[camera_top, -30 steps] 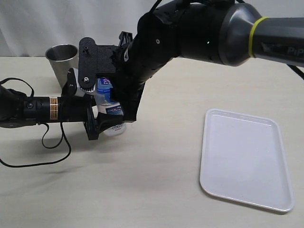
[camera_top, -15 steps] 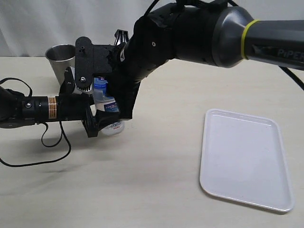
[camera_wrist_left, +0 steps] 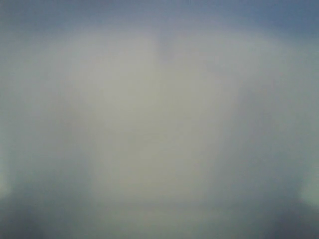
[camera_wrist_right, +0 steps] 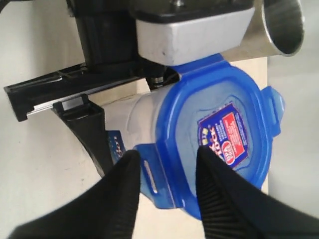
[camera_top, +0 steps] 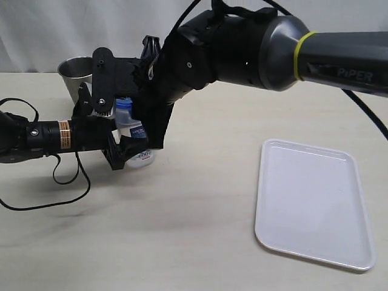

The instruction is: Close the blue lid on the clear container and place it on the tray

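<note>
Standing part way apart, the jaws of your right gripper hang straight over the blue lid. One snap flap shows in the gap between the ribbed black fingers. You cannot tell from these views whether they press or pinch the lid. The lid sits on the mouth of the clear container, sticker face up, and the two flaps in sight jut outward from its rim.

Your left gripper is clamped across the container's lower body, one finger on each side. It holds the container roughly upright at the far left of the table. That arm's own wrist camera gives only a grey blur.

Your left arm lies low and level, coming in from the left edge, with a black cable looped beneath it. Your right arm reaches in high from the right, crosses the middle and bends down at the wrist above the container.

A steel cup stands just behind the left gripper. The white tray lies well apart at the near right.
</note>
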Controlling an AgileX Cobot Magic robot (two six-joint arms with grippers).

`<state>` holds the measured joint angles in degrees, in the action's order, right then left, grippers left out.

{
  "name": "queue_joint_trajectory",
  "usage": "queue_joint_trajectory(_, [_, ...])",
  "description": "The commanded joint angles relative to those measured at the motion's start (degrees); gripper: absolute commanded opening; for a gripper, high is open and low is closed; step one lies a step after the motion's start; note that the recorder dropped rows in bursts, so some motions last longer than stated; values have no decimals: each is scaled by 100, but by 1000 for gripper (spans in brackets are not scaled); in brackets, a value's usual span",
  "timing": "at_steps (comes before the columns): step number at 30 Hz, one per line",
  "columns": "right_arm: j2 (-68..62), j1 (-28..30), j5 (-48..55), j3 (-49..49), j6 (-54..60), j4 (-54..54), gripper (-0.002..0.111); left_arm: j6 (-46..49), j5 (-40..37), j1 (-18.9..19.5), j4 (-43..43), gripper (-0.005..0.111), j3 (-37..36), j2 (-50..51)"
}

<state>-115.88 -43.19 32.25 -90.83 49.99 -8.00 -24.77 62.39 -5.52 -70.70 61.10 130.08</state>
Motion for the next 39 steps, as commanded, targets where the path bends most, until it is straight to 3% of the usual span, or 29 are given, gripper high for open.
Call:
queue_joint_trajectory(1, [-638, 39, 442, 252, -762, -79, 28, 64, 758, -127, -376, 0, 30, -71])
queue_joint_trajectory(7, [-619, 39, 664, 252, -605, -59, 28, 338, 758, -127, -331, 0, 30, -71])
queue_joint_trajectory(10, [-458, 39, 847, 252, -605, -22, 33, 711, 758, -127, -163, 0, 30, -71])
queue_joint_trajectory(13, [-7, 39, 943, 252, -547, 244, 44, 1838, 758, -127, -9, 0, 30, -71])
queue_joint_trajectory(20, [970, 39, 1187, 252, 135, 911, 45, 3432, 758, -118, -61, 0, 30, -71])
queue_joint_trajectory(39, [1227, 240, 1070, 252, 139, 1221, 45, 3989, 758, -145, -448, 0, 30, -104])
